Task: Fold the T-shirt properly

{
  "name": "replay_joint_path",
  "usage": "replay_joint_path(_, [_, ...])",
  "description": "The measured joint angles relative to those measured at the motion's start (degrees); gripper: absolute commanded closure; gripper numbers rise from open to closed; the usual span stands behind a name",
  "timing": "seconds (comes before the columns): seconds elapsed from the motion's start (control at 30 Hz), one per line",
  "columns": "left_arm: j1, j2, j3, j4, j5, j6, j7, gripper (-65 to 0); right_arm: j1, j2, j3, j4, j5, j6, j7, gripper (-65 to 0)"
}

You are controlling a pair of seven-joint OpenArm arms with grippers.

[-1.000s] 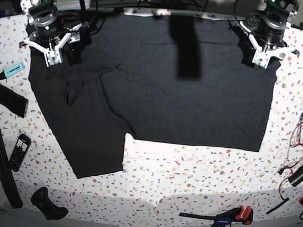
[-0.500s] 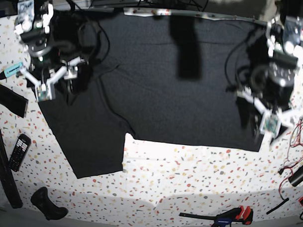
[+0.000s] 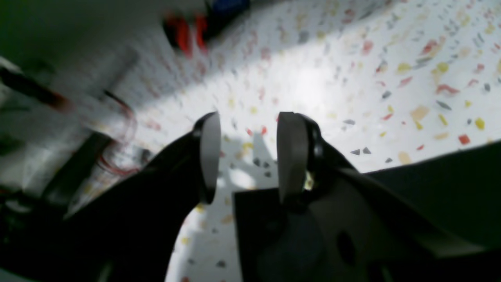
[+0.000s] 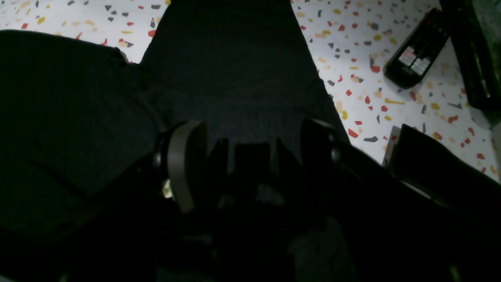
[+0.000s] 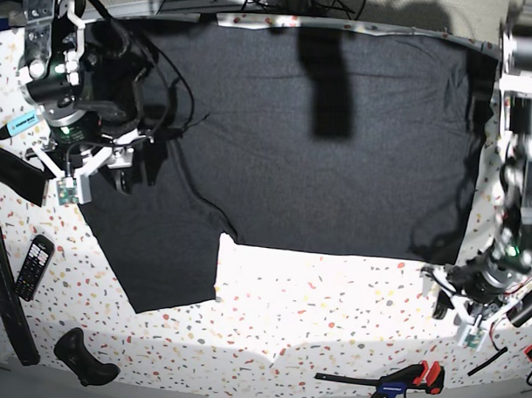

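Hovering left fingers point(image 3: 209, 156): spread, with nothing between them. I have them by the shirt's outer corner on the robot's left, near enough to line up a grip on the hem, I judge.

Right fingers point(image 4: 186, 168): spread too, over the dark cloth near the desk's right edge, no fabric visibly pinched. They don't touch it. Their place suggests I want them ready for the other side.

T-shirt point(image 5: 336, 184): plain charcoal side up, its broad part running across the desk from the edge by the arms. One section reaches farther out on the right, towards the desk's opposite edge. Long creases slant through the cloth between that section and the broad part; I'd smooth or square those before trusting a fold.

Fold: not properly made, as I read the uneven outline. Next I'd lower the left fingers onto the corner and close them on it; too shallow a bite could let the hem slip.

Remote point(image 5: 35, 268): on the desk's right side, off the cloth, so it shouldn't weigh a fold down.

Clamp point(image 5: 401, 378): by the desk's edge opposite the arms, apart from the shirt, presumably to fix something there.

Red and black cables point(image 5: 517, 269): at the left edge, close to my left arm; I'd avoid snagging them.
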Motion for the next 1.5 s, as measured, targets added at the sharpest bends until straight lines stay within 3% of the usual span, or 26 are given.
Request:
replay_joint_path(0.27, [-17.0,-0.9,-0.4,-41.7,-7.6,-9.2,0.3,-22.8,0.0,0.1,0.0,0.0,0.1,0.0,-2.0,-36.6])
replay_joint_path(0.33, [-18.4,-1.0,-0.4,-47.1,-10.0,-11.3,0.1,-22.8,0.0,0.1,0.0,0.0,0.1,0.0,-2.4,-36.6])
replay_joint_path(0.47, [-18.0,-1.0,-0.4,-53.0,-10.1,-11.7,-5.8,-22.8,0.0,0.1,0.0,0.0,0.1,0.0,-2.6,-36.6])
replay_joint_path(0.73, [-13.6,-1.1,-0.4,-53.7,-11.3,-12.2,-14.7,-22.8,-0.1,0.1,0.0,0.0,0.1,0.0,-3.3,-36.6])
replay_joint_path(0.9, [-12.3,-0.6,-0.5,-53.3,-12.0,-16.6,-15.7,-22.8,0.0,0.1,0.0,0.0,0.1,0.0,-3.2,-36.6])
replay_joint_path(1.03, [-12.1,0.7,-0.5,-53.0,-16.7,-16.6,-15.2,-22.8,0.1,0.1,0.0,0.0,0.1,0.0,-3.3,-36.6])
replay_joint_path(1.13, [-12.0,1.9,-0.5,-51.1,-16.7,-16.8,-13.2,-22.8,0.1,0.1,0.0,0.0,0.1,0.0,-3.4,-36.6])
replay_joint_path(1.33, [-11.7,1.9,-0.5,-49.5,-15.7,-17.0,-11.7,-22.8,0.1,0.1,0.0,0.0,0.1,0.0,-3.4,-36.6])
replay_joint_path(1.5, [-11.8,1.9,-0.5,-49.3,-11.2,-17.4,-11.9,-22.8,0.1,0.1,0.0,0.0,0.1,0.0,-3.4,-36.6])
